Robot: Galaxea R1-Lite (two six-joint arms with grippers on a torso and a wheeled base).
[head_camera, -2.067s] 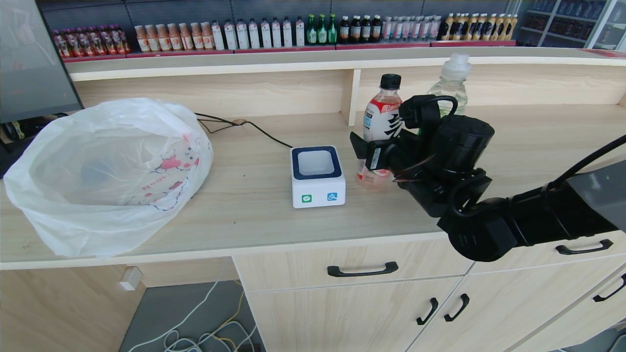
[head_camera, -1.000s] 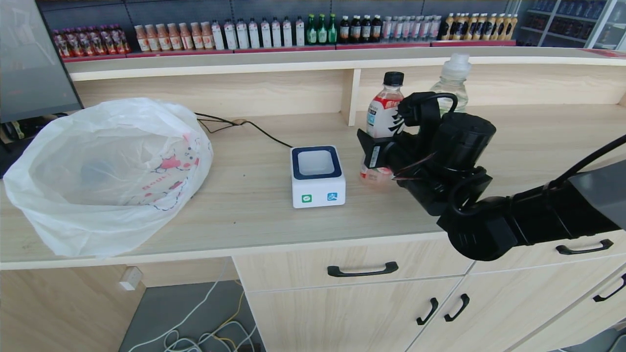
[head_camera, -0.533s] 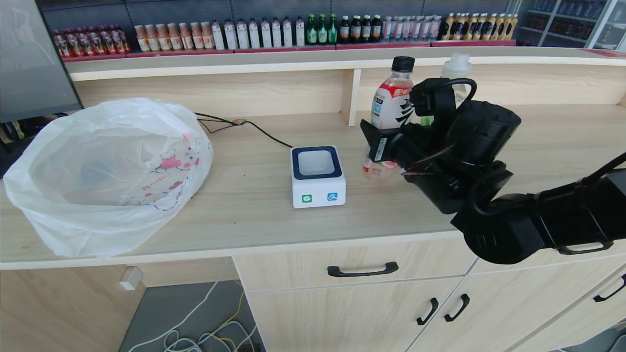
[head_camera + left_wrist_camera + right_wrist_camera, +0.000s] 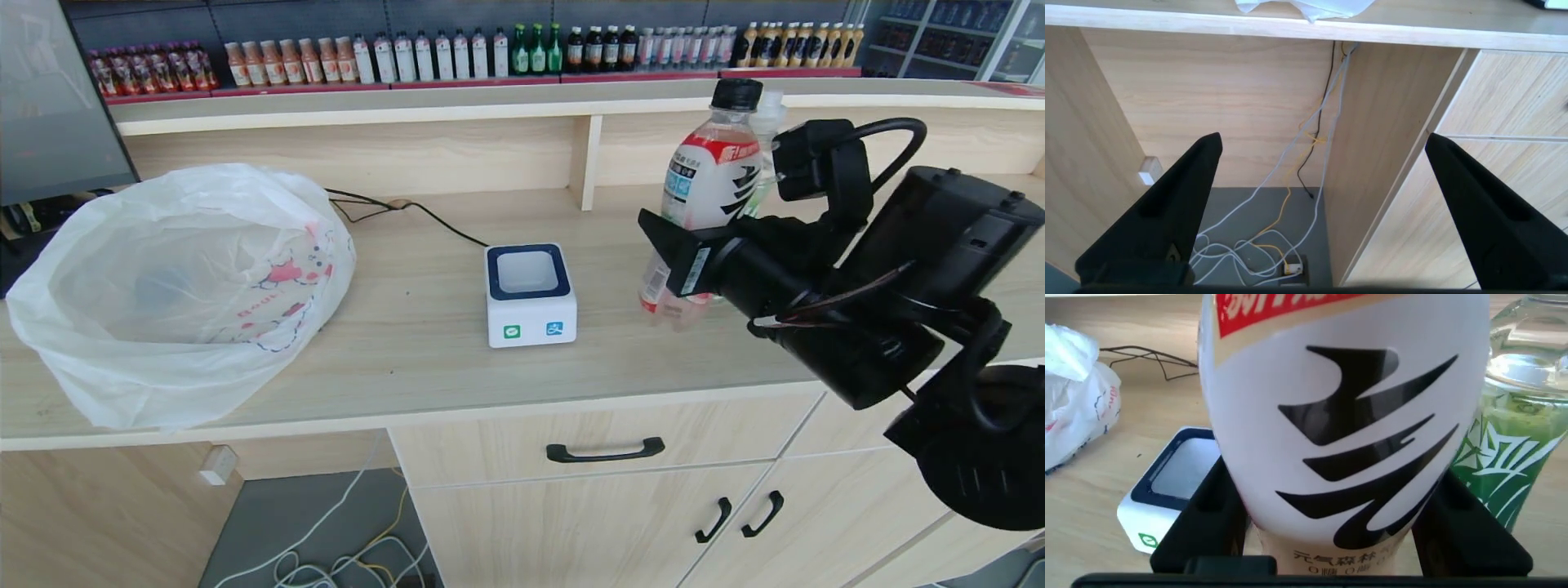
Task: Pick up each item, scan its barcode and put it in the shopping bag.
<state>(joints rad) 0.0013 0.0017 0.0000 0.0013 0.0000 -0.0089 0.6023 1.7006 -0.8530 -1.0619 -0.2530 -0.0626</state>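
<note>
Counter [image 4: 408,327]; clear bottle [image 4: 771,108] behind gripped bottle [image 4: 710,175]

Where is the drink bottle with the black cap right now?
Head view, robot's right side: the drink bottle stands roughly upright in the right gripper, held above the counter just right of the white scanner box.

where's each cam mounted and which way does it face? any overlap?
Head: on the head, looking forward and down over the counter; right arm and right gripper holding the bottle show.
Left wrist: below counter level, facing the cabinet bay and floor cables; open left gripper frames it.
Right wrist: looks along its fingers at the bottle.
Shared: head and right wrist both show bottle, scanner, bag.
</note>
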